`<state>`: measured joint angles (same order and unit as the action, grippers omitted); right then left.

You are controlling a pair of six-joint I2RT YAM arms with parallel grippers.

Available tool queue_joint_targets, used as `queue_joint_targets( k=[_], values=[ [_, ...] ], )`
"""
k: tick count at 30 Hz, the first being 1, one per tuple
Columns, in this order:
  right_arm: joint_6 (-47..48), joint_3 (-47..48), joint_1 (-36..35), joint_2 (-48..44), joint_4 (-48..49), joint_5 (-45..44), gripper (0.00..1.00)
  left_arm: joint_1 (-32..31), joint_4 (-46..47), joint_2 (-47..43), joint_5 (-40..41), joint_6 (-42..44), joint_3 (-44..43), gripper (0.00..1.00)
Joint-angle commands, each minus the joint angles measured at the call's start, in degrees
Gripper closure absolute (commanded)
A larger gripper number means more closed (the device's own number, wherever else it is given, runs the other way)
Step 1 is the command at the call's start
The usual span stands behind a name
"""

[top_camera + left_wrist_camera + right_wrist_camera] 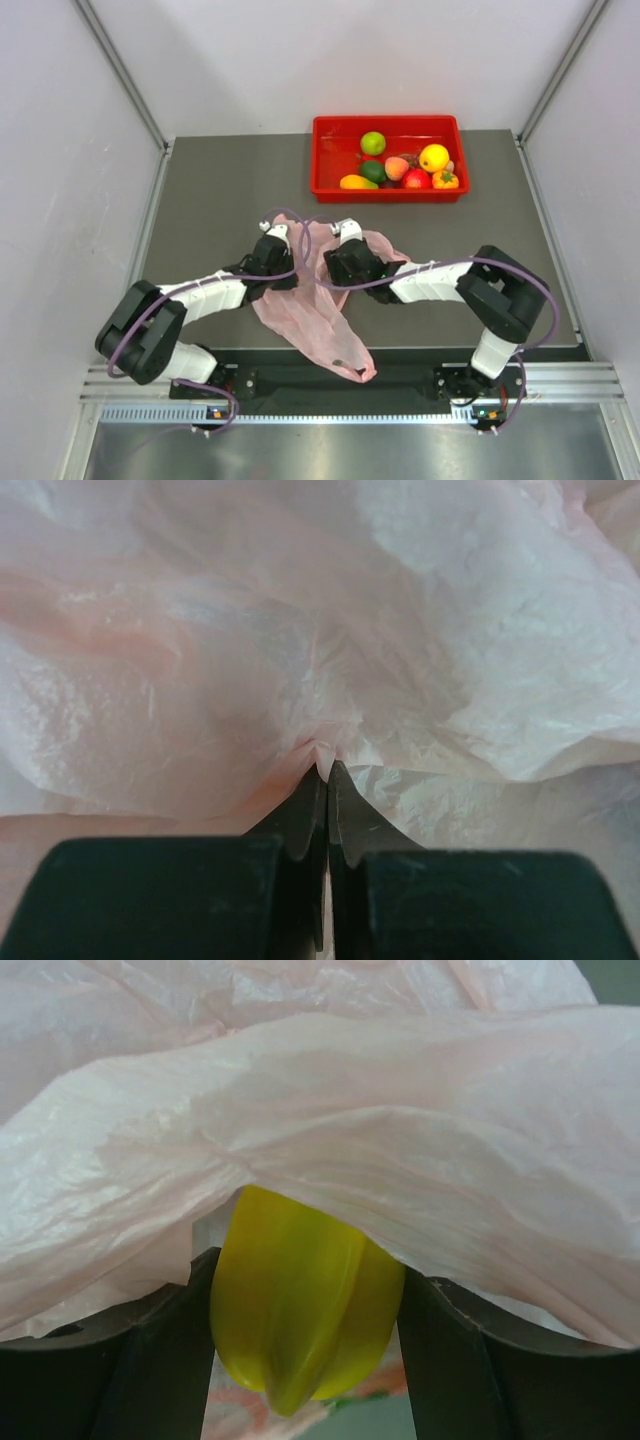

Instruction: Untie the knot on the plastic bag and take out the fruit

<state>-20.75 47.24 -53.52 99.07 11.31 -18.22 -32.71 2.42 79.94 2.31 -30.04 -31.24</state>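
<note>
Two hands are set against a thin, crinkly, translucent pale-pink plastic bag (305,315), which is spread on the dark grey table (215,195) between the arms. Its near end is draped over the table's front edge.

The left hand (328,772) is closed tight, and a small fold of the bag's film is pinched between its black fingertips. The rest of the film is bunched just beyond them.

The right hand (305,1270) is pushed in under a loose flap of the bag. A glossy yellow ribbed fruit (290,1330) is gripped between its dark fingers (150,1370), which are seen touching it on both sides. How firmly it is squeezed cannot be told, since its top is covered by the film.

From above, both hands are seen close together at the bag's far end, the left at its left edge and the right just beside it. The knot cannot be made out in any view.

A red rectangular plastic tray (388,194) is placed well apart, at the far side of the table. A bright green round fruit (373,143), a yellow round fruit (434,157) and a pinkish-orange peach (397,167) are laid in it among others.
</note>
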Motion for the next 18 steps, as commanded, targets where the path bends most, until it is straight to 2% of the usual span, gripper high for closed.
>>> queue_joint_targets(
  k=[1,4,6,10,14,18],
  values=[
    [1.50,-1.97,-0.89,-8.16,0.47,0.11,1.00,0.19,2.51,-2.24,-1.08,0.60,0.66,1.00],
    [3.96,-5.49,-0.80,-16.84,-2.69,5.28,1.00,0.36,2.24,-2.86,-1.43,0.60,0.66,1.00],
    [6.23,-6.99,-0.63,-21.35,-6.19,13.18,1.00,0.37,1.89,-3.21,-1.51,0.60,0.48,1.00],
    [10.37,-4.71,-0.01,-29.52,-25.13,26.72,1.00,0.54,1.19,-4.35,-2.04,0.34,-0.66,1.00],
    [15.38,-1.55,-0.10,-33.58,-37.22,38.93,1.00,0.45,0.31,-5.15,-2.04,0.25,-2.15,1.00],
    [20.30,2.23,0.08,-40.59,-41.54,43.17,1.00,0.45,-1.18,-6.20,-3.80,0.60,-4.26,1.00]
  ],
)
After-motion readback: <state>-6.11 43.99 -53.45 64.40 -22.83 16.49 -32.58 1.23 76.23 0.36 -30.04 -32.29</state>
